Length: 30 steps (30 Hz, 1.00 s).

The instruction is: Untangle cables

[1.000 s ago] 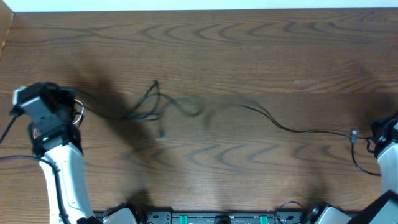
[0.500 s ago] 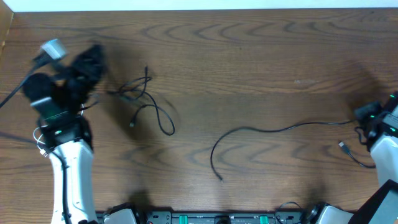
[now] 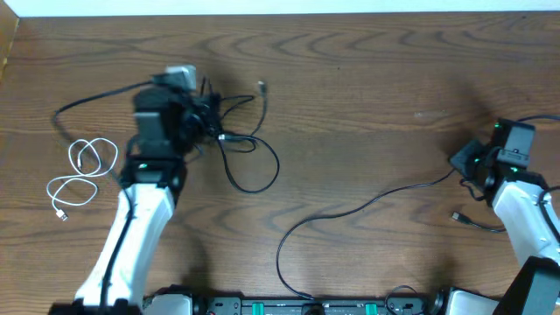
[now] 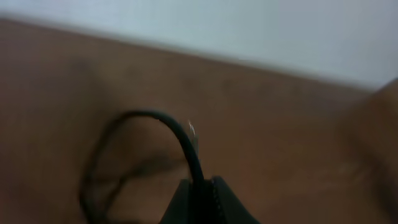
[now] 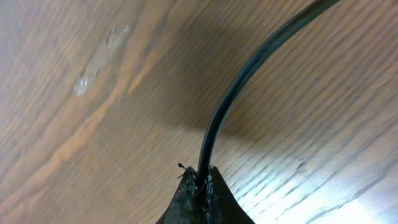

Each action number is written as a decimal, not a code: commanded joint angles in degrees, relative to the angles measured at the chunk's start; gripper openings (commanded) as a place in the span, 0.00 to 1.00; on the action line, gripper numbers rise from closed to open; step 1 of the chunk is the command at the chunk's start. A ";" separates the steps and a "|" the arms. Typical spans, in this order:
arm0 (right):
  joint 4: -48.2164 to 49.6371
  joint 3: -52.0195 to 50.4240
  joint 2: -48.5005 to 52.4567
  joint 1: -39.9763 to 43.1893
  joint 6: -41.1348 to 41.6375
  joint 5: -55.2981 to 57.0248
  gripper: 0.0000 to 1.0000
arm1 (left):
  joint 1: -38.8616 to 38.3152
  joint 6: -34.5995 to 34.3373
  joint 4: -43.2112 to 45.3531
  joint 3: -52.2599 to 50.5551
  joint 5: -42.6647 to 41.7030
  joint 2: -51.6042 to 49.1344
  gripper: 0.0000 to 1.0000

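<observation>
Overhead and wrist views of the cable-untangling task on the brown wood-grain desk (image 3: 367, 87). We found the left claw (image 3: 208, 118) at the upper left, closed on the thin looped black cord (image 3: 277, 164). In the blurred left wrist view its fingers (image 4: 199, 196) met around that cord (image 4: 180, 127), which arched up and away from them. The right claw (image 3: 461, 163) stood at the right edge, clamped on the long thin black cord (image 3: 367, 203). The right wrist view showed that cord (image 5: 229, 99) leaving the pinched tips (image 5: 202, 185). From there it swept across the desk towards the front centre, well apart from the looped one. The thin white cord (image 3: 83, 178) lay in loose coils at the far left, beside the left arm and touching neither black cord. We judged the separating step nearly complete, since all three cords occupied their own areas. The looped black cord, however, crossed itself several times near the left claw, and we could not tell whether a knot remained there. The next move called for easing those loops outward without dragging them onto the white coils, then setting each cord down and releasing it.
</observation>
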<state>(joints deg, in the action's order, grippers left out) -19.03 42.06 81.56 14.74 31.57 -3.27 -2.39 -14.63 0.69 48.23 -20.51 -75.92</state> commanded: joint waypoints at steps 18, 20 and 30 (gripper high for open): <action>-10.49 0.13 0.22 -3.02 -1.73 -0.11 0.01 | -9.44 -10.40 -8.57 0.42 18.69 -16.46 0.33; -10.86 0.13 0.22 -3.08 -1.73 -0.13 0.01 | -9.44 -10.40 -7.72 0.42 19.71 -17.00 0.40; -11.98 0.11 0.22 -3.17 -1.90 -0.11 0.01 | -9.77 -10.32 0.92 0.42 19.85 -26.45 0.83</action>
<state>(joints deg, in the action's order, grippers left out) -30.81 42.06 81.60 12.08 30.68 -3.29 -11.81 -24.51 0.12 48.23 -1.56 -99.39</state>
